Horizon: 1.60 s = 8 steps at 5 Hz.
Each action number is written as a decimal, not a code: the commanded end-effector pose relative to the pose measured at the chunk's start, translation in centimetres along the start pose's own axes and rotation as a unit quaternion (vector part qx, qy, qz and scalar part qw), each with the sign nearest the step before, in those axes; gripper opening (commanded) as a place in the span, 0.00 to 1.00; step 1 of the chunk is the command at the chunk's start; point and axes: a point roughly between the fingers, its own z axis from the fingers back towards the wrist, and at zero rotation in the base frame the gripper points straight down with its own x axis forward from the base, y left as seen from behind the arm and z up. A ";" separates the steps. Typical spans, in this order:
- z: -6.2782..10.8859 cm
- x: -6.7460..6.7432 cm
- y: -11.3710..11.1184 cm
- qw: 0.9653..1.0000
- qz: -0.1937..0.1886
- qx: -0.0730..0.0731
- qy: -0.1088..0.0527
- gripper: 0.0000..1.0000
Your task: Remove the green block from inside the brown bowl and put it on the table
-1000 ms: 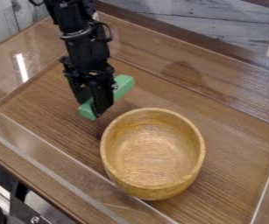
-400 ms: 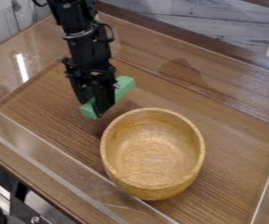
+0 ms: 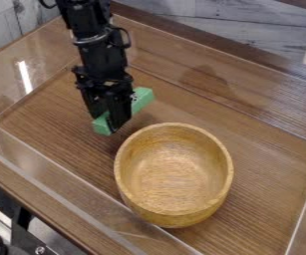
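The green block (image 3: pixel 138 100) lies low over the table (image 3: pixel 235 100), just left of and behind the brown bowl (image 3: pixel 174 171). My black gripper (image 3: pixel 110 120) points steeply down and is shut on the green block, whose ends stick out on both sides of the fingers. One end of the block is at or very near the tabletop; whether it touches I cannot tell. The bowl stands upright with nothing inside it.
Clear acrylic walls (image 3: pixel 36 149) border the table on the left and front. A grey panel (image 3: pixel 262 30) stands behind the far edge. The bowl's rim is close to the gripper's right side.
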 end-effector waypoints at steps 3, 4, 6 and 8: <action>1.2 1.5 0.4 1.000 -0.005 0.009 -0.017 0.00; 1.1 1.7 0.4 1.000 -0.003 0.008 -0.014 0.00; 1.0 1.9 0.5 1.000 -0.001 0.005 -0.008 0.00; 1.0 2.0 0.6 1.000 0.002 0.002 0.000 0.00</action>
